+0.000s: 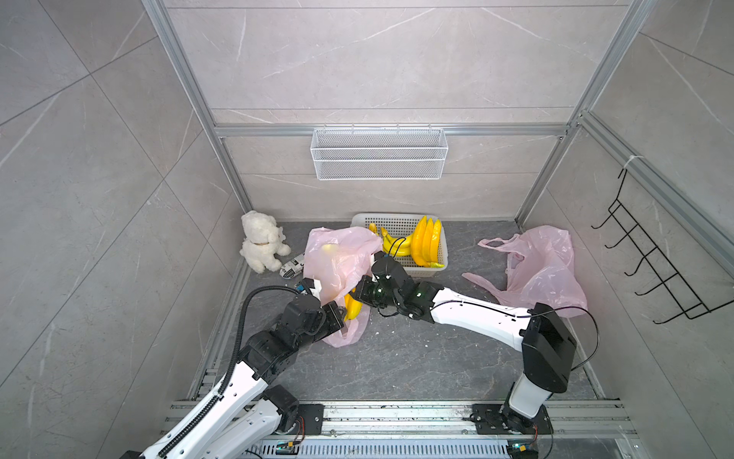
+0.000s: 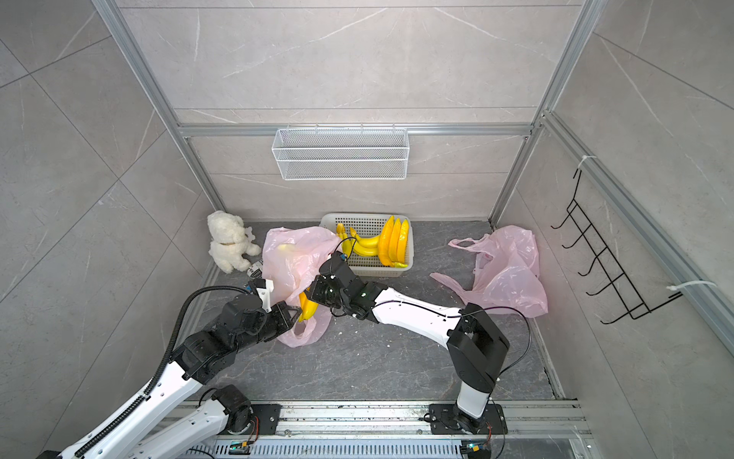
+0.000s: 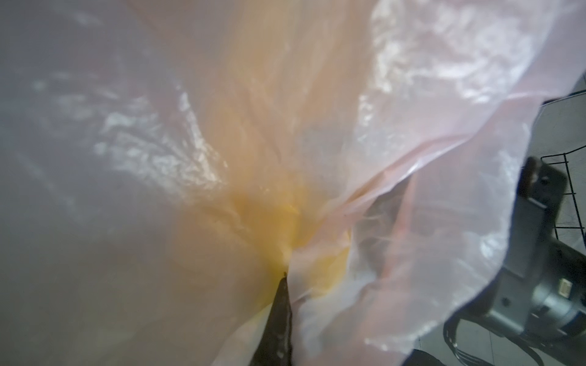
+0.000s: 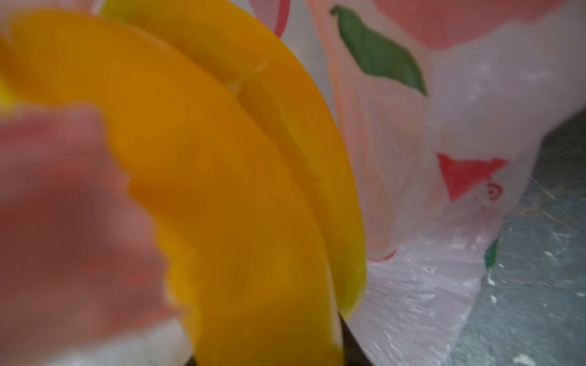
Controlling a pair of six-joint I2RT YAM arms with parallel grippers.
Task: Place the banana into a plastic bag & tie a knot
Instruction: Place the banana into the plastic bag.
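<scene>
The banana (image 4: 222,190), a small yellow bunch, sat at the mouth of the pink bag (image 1: 337,258) near the left side of the desk (image 1: 397,357), partly inside the film. The right pincer (image 1: 357,304) was closed on the banana, whose skin filled the right wrist view. The left pincer (image 3: 282,285) was fully closed, pinching a fold of the bag's film beside the opening.

The banana looked smooth, glossy and rigid, probably a light plastic model, so it would likely slide easily against the film and could slip in a loose grip. A hold across the middle of the bunch seemed safest. The bag was thin, soft and crinkly, with no stiffness of its own. It would probably sag shut unless an edge were held up. For the knot, the two handle loops looked like the best places to take hold.

The bag carried a printed design in red and green, including a leaf shape and a red triangular shape. No words on it could be read. A small printed packet (image 1: 294,264) lay beside the white teddy bear (image 1: 260,246), its lettering too small to make out. More bananas filled the basket (image 1: 401,226), and a second pink bag (image 1: 544,270) lay well apart on the right.
</scene>
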